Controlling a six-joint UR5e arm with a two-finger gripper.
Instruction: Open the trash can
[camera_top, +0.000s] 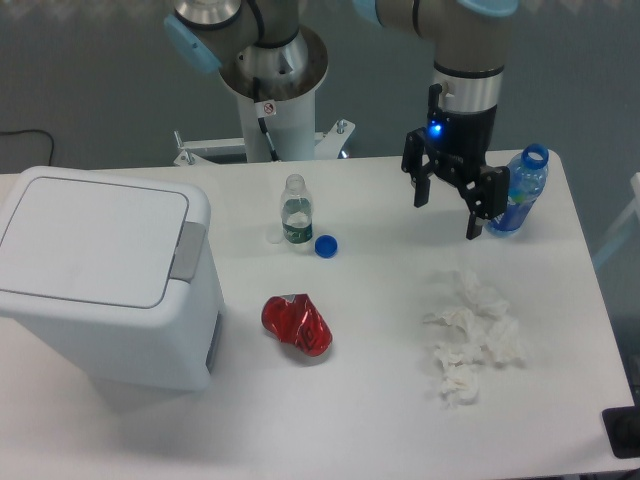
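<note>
While the trash can (100, 275) sits lid-closed at the worktop's (350, 400) left edge, gripper (447, 212) hovers far right, jaws apart and empty, beside a blue bottle (520, 190), crumpled tissues (470, 335) below, red wrapper (297, 324) centre.

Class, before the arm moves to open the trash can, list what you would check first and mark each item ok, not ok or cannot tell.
1. Trash can lid shut, ready to open: ok.
2. Grey push tab uncovered: ok.
3. Gripper empty, jaws open: ok.
4. Gripper near the tab: not ok, it hangs at the table's far right.
5. Path leftward free: cannot tell; clear bottle and blue cap stand between.
6. Blue bottle safely apart from the gripper: cannot tell.
</note>
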